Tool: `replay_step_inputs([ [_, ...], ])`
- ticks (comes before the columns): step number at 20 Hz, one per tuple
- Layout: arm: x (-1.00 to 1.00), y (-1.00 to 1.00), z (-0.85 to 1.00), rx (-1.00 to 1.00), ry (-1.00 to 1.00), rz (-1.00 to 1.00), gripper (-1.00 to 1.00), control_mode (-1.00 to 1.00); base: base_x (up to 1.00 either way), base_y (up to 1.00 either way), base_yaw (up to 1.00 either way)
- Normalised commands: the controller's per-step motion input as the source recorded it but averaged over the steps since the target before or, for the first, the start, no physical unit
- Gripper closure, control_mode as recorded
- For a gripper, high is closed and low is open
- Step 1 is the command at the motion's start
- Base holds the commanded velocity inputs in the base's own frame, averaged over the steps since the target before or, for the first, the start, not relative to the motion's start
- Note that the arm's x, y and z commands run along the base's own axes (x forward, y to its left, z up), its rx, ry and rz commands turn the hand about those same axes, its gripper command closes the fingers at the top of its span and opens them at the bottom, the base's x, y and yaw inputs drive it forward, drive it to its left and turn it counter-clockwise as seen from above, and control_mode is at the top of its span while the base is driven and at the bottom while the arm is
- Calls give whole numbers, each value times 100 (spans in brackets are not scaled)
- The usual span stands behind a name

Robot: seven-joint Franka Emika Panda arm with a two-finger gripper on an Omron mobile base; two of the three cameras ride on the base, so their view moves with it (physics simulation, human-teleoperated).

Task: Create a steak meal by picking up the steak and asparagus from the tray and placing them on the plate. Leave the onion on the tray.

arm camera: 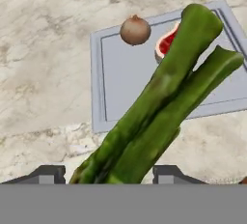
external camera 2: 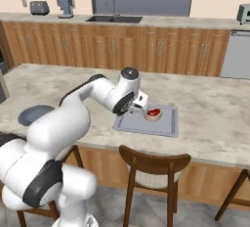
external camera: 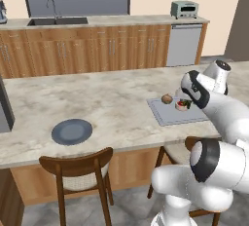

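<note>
My gripper [arm camera: 108,172] is shut on the asparagus [arm camera: 164,107], a bundle of thick green stalks that juts up from between the finger tips and hangs over the near edge of the grey tray [arm camera: 125,88]. On the tray lie the brown onion [arm camera: 135,30] at its far side and the red steak [arm camera: 165,44], partly hidden behind the stalks. In the left base view the hand hovers over the tray [external camera: 165,114], right beside the steak [external camera: 183,105] and the onion [external camera: 167,99]. The blue-grey plate [external camera: 72,131] sits far to the left on the counter, near its front edge.
Three wooden chairs [external camera: 78,171] [external camera 2: 154,170] stand against the island's front edge. Beyond the island runs a back counter with a sink [external camera: 57,21], a toaster oven [external camera: 185,9] and a coffee machine [external camera 2: 65,6]. Bare marble lies between tray and plate.
</note>
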Motion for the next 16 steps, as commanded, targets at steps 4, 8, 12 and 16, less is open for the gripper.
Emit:
replay_step_inputs([
  [4, -8, 100, 5, -1, 2, 20, 100, -100, 0, 0, 0],
  [8, 0, 100, 7, 0, 6, 19, 100, -100, 0, 0, 0],
  [12, 2, 100, 1, 0, 8, 21, 100, -100, 0, 0, 0],
  [16, 8, 100, 0, 0, 12, 24, 100, -100, 0, 0, 0],
])
